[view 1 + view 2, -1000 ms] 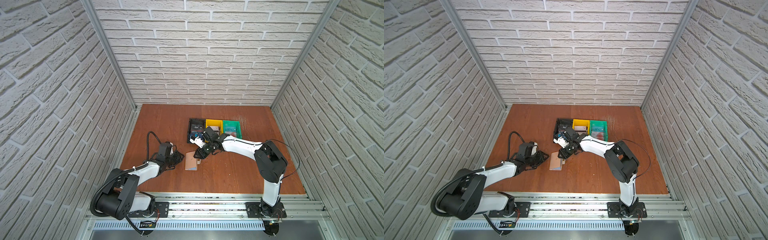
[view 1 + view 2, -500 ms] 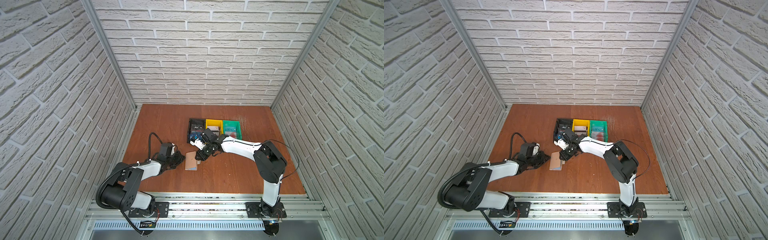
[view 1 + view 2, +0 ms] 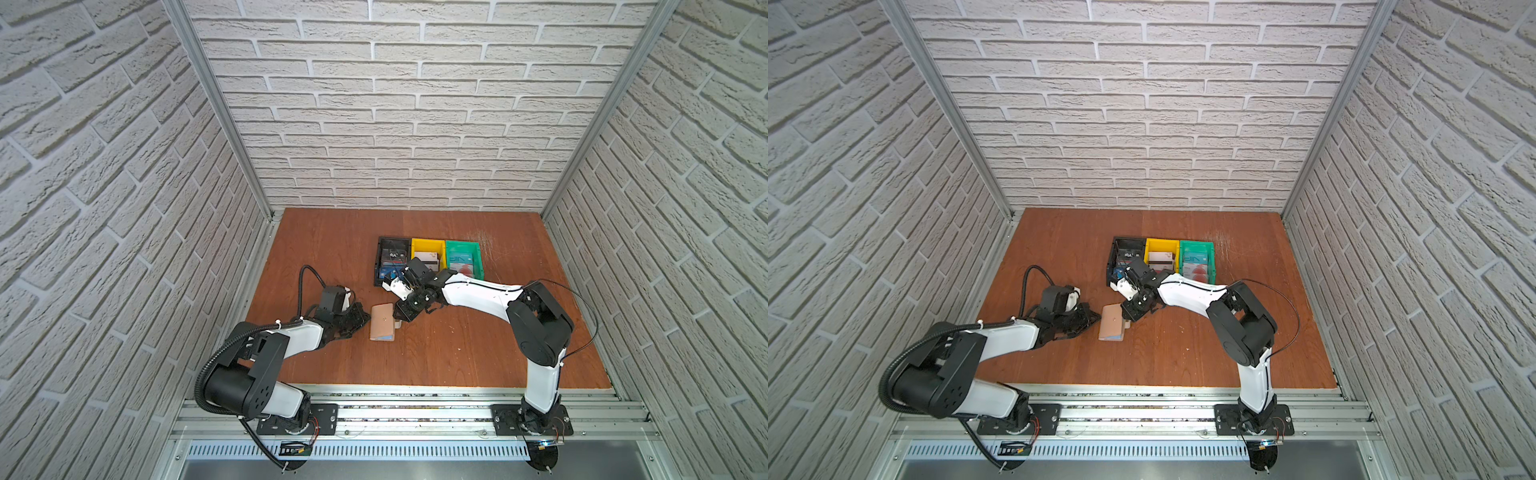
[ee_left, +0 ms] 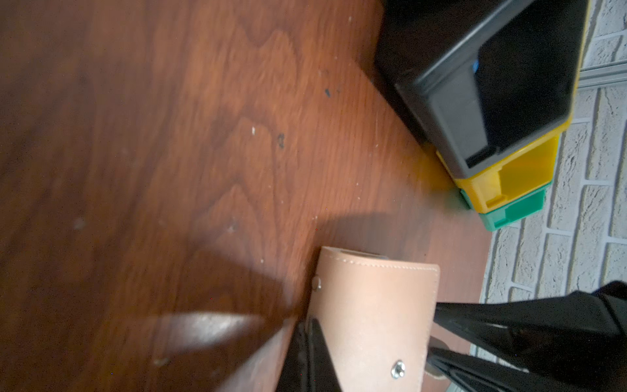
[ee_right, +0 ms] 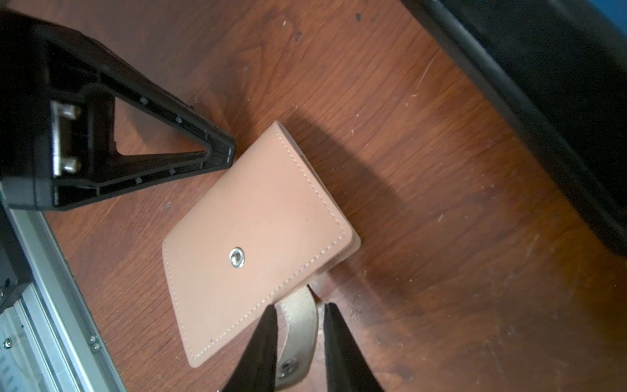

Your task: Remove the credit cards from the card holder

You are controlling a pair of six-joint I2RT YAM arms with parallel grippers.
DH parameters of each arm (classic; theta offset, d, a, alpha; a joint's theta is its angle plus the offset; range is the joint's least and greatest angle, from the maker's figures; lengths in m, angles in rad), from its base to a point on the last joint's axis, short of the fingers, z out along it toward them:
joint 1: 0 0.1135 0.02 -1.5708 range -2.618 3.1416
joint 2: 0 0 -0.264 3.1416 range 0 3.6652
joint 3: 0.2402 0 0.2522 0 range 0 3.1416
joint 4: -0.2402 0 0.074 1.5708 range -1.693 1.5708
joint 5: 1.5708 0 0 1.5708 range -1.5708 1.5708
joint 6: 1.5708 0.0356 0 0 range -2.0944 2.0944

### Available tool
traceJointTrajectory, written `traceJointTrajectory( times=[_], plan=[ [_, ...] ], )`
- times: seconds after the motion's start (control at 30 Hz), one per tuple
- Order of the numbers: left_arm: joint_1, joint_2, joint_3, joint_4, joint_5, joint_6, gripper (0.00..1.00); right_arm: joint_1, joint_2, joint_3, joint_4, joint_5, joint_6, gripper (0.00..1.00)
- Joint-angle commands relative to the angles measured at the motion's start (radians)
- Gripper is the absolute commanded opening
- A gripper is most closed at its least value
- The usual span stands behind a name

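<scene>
Left gripper point(image 5: 228, 154), shut and empty, tip against the spine edge of the closed holder point(image 5: 258, 237) on the table point(image 5: 441, 169). Right gripper point(image 5: 299, 305), slightly open, straddles the unsnapped tab point(image 5: 300, 327): pinch squarely, lift slowly while the left braces. Cards inside hidden; bins point(image 3: 428, 240) stand beyond.

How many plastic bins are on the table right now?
3, in a row toward the back of the table: seen from above, black bin on the left, yellow bin in the middle, green bin on the right. None looks hidden.
</scene>
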Motion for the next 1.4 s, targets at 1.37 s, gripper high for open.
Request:
traceJointTrajectory(
  times=[1.37],
  plan=[
    [0.027,-0.321,0.167,-0.534,-0.231,0.128,0.0,0.034,0.126,0.172,0.02,-0.206,0.035,0.26]
  ],
)
